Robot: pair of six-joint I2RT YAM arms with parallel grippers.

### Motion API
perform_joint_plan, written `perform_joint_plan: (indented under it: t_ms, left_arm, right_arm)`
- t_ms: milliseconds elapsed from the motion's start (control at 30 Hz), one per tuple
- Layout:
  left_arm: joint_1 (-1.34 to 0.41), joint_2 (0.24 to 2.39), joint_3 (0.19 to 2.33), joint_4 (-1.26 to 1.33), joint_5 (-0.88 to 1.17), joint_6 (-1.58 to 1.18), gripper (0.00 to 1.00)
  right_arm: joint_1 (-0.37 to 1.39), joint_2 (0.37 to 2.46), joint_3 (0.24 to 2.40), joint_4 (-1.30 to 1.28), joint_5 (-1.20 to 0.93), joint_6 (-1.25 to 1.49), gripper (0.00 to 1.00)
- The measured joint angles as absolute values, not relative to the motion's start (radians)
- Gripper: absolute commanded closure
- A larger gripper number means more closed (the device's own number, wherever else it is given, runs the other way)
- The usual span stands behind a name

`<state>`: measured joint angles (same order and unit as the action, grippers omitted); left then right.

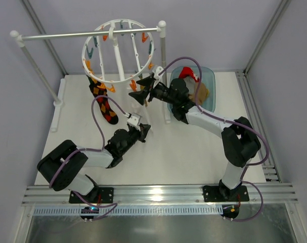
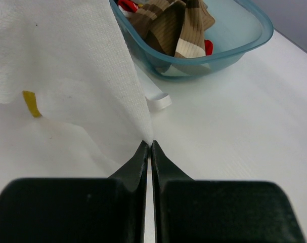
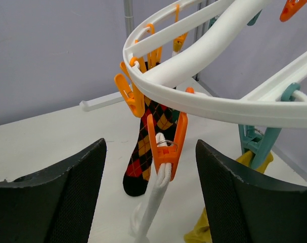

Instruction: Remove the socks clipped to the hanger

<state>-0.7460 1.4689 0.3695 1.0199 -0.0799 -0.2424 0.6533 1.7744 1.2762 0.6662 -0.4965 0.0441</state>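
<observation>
Where the large white round plastic hanger (image 3: 204,96) curves over our right wrist camera, we see the right gripper (image 3: 150,146) with its fingers spread wide. A small orange clip (image 3: 166,144) hangs between them, touching neither finger and with a gap on each side. That clip bites the top of a plain white ribbed fabric sock (image 2: 67,61), which drops straight down from the rim. Just behind it hangs a dark argyle sock (image 3: 143,152) with red and yellow diamonds, and to the right a yellow sock (image 3: 201,230) hangs under a teal clip (image 3: 257,144). Down low, our left gripper (image 2: 148,146) has its fingers pressed together, pinching the white sock's lower corner. The sock's edge slants up and away from the fingertips. Past that edge stands a translucent teal plastic basin (image 2: 234,53) holding a brown-and-tan striped sock (image 2: 178,30). Bare white table (image 2: 234,126) spreads to the right of the fingers. From above, the hanger hangs on a straight white rail stand (image 1: 87,34) at the table's far side.
</observation>
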Motion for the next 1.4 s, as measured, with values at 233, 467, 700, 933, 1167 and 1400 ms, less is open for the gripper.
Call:
perform_joint_plan:
  t_ms: [233, 467, 700, 933, 1167, 1400]
  left_arm:
    - [-0.746, 1.485, 0.369, 1.020, -0.076, -0.243, 1.00]
    - [-0.746, 1.487, 0.370, 1.020, -0.072, -0.243, 1.00]
    - [-0.746, 1.496, 0.370, 1.020, -0.066, -0.242, 1.00]
    - [-0.746, 1.515, 0.374, 1.018, -0.056, -0.242, 1.00]
    - [-0.747, 1.524, 0.376, 1.010, -0.051, -0.233, 1.00]
    - [-0.749, 1.524, 0.376, 1.011, -0.051, -0.229, 1.00]
  right_arm:
    - [0.653, 1.774, 1.267, 0.743, -0.496, 0.071, 0.32]
    - [0.653, 1.794, 1.273, 0.754, -0.495, 0.083, 0.38]
    - [0.654, 1.820, 1.291, 0.748, -0.492, 0.086, 0.51]
    - [0.658, 1.833, 1.300, 0.779, -0.483, 0.096, 0.94]
    - [0.661, 1.840, 1.302, 0.793, -0.474, 0.100, 0.91]
    - [0.662, 1.836, 1.293, 0.773, -0.468, 0.081, 0.18]
